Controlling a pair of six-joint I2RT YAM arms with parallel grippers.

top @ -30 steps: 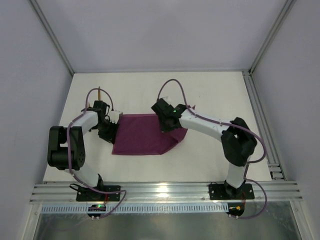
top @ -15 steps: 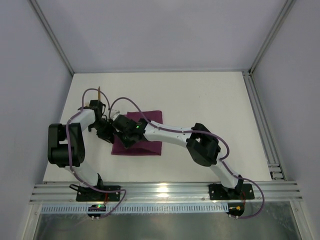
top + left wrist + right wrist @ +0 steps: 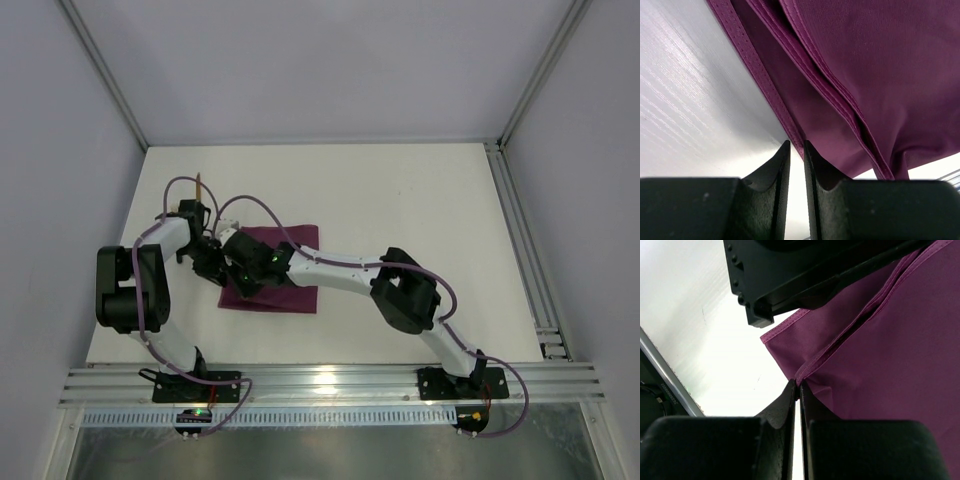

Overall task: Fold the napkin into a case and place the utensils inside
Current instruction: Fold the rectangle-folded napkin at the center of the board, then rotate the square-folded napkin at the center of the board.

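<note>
Napkin lying folded, right gripper pinching its edge tight, left gripper sitting nearly closed at hem, grip unclear

Magenta napkin lies flat on the white surface, folded to a rough rectangle, left of centre. Right arm stretches across from the right base – right claw is over the napkin's left part. Left claw is at the napkin's left edge, just beside the right one. Jaws not readable from above. Thin gold utensil lies behind the left arm – which one, can't tell.
</note>
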